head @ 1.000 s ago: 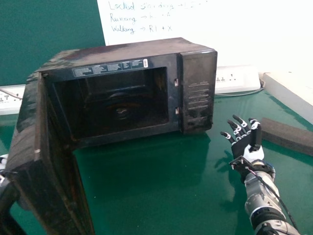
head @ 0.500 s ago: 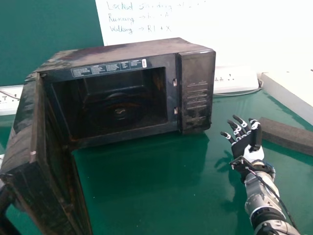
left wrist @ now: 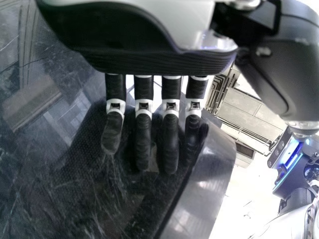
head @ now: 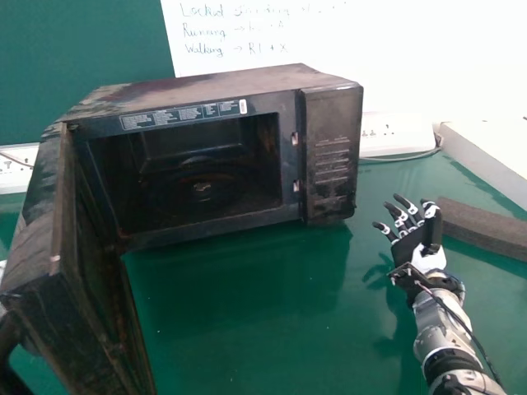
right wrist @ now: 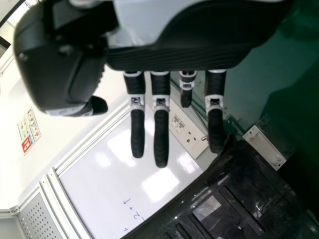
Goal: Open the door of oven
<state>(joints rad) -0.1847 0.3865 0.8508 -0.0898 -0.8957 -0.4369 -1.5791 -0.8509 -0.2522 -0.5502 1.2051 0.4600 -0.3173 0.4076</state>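
I see the oven (head: 222,156) on the desk (head: 247,313), its door (head: 86,271) swung wide on the left-side hinge and the cavity exposed, so I judge the opening all but done. My left hand (left wrist: 170,134) is at the door's outer face, fingers straight, side by side with slim gaps, pinching nothing; I can't tell how firmly they touch. If I want more swing, I should draw the door's free edge outward gently, following the hinge's arc, since a hard pull could twist the oven. Otherwise I'd ease the hand clear without nudging the door shut. My right hand (head: 426,234) is over the desk beyond the control panel (head: 331,156), fingers spread and empty, well placed to steady the body.
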